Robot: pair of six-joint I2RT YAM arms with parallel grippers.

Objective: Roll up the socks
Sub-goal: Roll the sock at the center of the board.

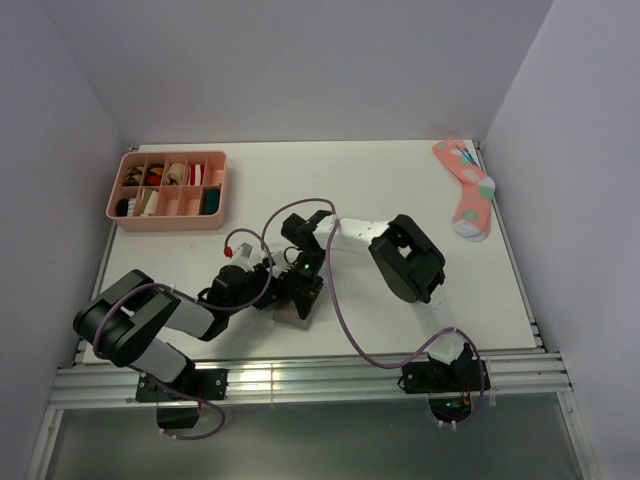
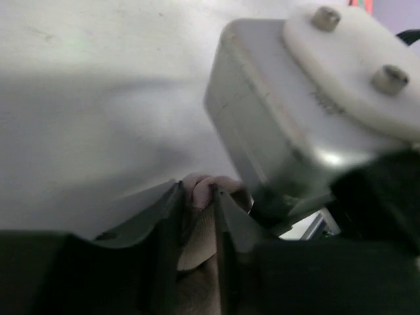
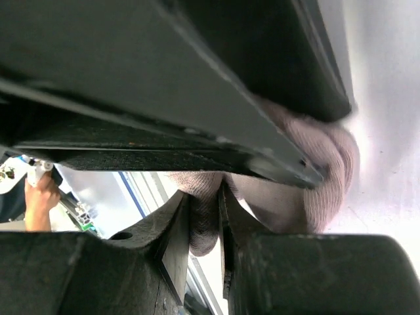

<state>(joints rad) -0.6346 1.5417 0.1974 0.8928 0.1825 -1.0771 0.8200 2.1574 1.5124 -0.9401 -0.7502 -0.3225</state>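
Note:
A taupe-brown sock lies bunched near the table's front middle, under both grippers. In the left wrist view my left gripper has its jaws narrowly set on a fold of the taupe fabric, which touches both fingers. The silver and white body of the right arm's wrist fills the upper right there. My right gripper pinches another fold of the same sock, with the left gripper's black finger crossing just above. From above, the left gripper and right gripper meet tip to tip.
A pink compartment tray with small items stands at the back left. A coral-pink spotted sock lies at the back right edge. The metal rail of the table's near edge runs just in front of the taupe sock.

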